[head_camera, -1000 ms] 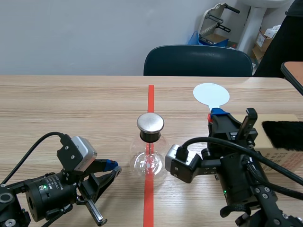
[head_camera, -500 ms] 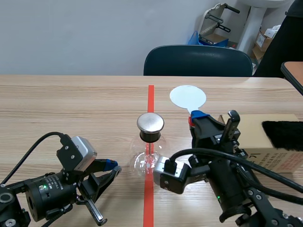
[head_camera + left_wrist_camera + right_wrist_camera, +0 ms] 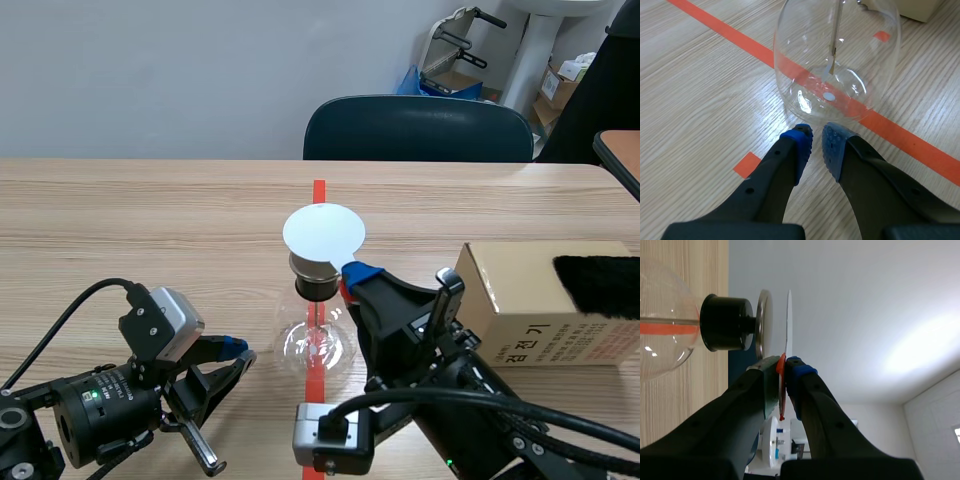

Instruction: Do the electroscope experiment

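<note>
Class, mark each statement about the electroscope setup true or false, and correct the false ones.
1. The right tool holds the white disc. True.
2. The white disc lies flat on the table. False: it is held up close to the electroscope's metal cap, with a gap between them in the right wrist view.
3. The left tool grips the glass flask. False: its tips sit just short of the flask's base and hold nothing.
4. A piece of black fur lies on the cardboard box. True.
5. The flask stands well clear of the orange-red tape line. False: it stands on that line.
</note>
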Robot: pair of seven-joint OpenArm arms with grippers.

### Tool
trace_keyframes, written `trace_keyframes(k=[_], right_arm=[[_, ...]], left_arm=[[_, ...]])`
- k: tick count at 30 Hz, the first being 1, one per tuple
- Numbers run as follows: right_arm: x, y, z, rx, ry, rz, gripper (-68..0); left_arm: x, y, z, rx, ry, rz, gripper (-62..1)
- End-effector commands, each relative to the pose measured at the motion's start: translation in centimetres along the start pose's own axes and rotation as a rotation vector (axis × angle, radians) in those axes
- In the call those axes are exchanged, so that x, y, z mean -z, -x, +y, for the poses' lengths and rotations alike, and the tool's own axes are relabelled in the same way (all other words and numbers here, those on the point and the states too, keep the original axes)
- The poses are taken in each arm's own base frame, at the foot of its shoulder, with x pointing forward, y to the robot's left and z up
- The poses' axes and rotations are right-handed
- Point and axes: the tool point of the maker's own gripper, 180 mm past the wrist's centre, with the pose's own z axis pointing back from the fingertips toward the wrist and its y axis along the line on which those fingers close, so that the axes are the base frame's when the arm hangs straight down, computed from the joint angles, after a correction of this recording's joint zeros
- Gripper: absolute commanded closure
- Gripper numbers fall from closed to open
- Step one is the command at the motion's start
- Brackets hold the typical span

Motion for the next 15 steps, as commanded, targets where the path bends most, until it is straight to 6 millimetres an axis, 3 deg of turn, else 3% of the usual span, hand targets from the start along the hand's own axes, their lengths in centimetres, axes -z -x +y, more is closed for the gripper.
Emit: trace_keyframes(k=[1,15], right_arm=[[-0.02,0.42,-0.67,-0.015,0.024,0.003,-1.0],[-0.49,-0.48,-0.43,-0.005,0.016,-0.028,-1.0]], left_arm=[[0.36,-1.22,-0.12,-0.003,0.003,-0.041,-10.0],[0.36,-1.23,-0.09,-0.003,0.002,-0.041,-10.0]])
